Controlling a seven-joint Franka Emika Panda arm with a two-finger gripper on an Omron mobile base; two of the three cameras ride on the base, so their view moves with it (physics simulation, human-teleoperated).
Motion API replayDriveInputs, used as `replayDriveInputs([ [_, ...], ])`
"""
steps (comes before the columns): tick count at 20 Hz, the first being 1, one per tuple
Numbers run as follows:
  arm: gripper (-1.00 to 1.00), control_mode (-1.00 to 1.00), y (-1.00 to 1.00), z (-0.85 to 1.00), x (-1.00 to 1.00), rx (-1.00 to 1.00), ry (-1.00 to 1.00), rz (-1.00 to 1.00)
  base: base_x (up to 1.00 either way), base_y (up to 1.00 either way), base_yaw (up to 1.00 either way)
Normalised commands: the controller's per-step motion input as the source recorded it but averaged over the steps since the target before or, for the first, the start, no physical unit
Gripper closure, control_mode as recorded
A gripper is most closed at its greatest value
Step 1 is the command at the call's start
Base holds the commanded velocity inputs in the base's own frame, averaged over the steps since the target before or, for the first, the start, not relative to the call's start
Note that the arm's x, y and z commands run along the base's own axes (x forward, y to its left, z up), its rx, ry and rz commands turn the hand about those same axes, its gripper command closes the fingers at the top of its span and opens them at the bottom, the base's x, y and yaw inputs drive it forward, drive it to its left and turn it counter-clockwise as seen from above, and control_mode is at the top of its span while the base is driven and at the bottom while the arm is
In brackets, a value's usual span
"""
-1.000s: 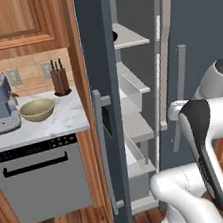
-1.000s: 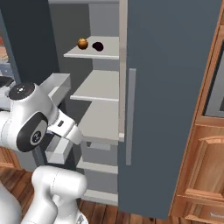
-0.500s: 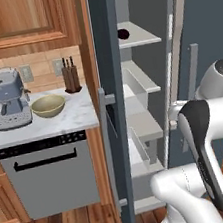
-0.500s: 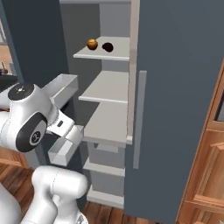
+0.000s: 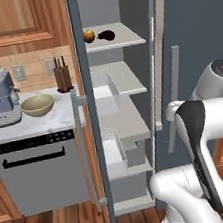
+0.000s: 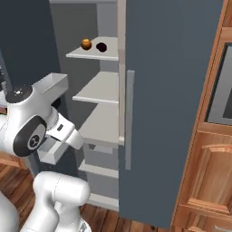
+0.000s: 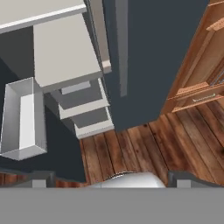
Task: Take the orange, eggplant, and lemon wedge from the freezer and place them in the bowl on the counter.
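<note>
Well, we have the arm folded low and close to our body, the forearm (image 5: pixel 201 155) angled downward in the left base view and the wrist (image 6: pixel 63 131) tucked at about the height of the freezer's lower shelves in the right base view. The hand points down at the wood floor (image 7: pixel 144 148) (its camera looks almost straight along the freezer's front). The fingers are parted, since their dark tips show far apart at the bottom edge and nothing lies between them.

High above the hand, on an upper shelf (image 5: pixel 118 42) of the open freezer (image 6: pixel 172 90), the orange (image 5: pixel 89 35) sits just beside the eggplant (image 5: pixel 106 35), apart from it by a small gap. The same pair shows in the right base view, orange (image 6: pixel 86 44) and eggplant (image 6: pixel 101 46).

Far off to the hand's left, the bowl (image 5: pixel 37 105) stands on the counter (image 5: pixel 35 126) beside a coffee machine (image 5: pixel 0 102), with a knife block (image 5: pixel 62 78) behind it.
</note>
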Motion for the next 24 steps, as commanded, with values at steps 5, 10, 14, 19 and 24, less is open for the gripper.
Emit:
replayDriveInputs([
  [5, -1.0, 1.0, 0.0, 0.0, 0.0, 0.0, 0.0, 0.0, 0.2, -0.84, 0.12],
  [10, -1.0, 1.0, 0.0, 0.0, 0.0, 0.0, 0.0, 0.0, 0.86, 0.17, 0.08],
  [14, -1.0, 1.0, 0.0, 0.0, 0.0, 0.0, 0.0, 0.0, 0.42, 0.83, 0.06],
  [19, -1.0, 1.0, 0.0, 0.0, 0.0, 0.0, 0.0, 0.0, -0.02, 0.48, 0.04],
  [24, -1.0, 1.0, 0.0, 0.0, 0.0, 0.0, 0.0, 0.0, 0.0, 0.0, 0.0],
])
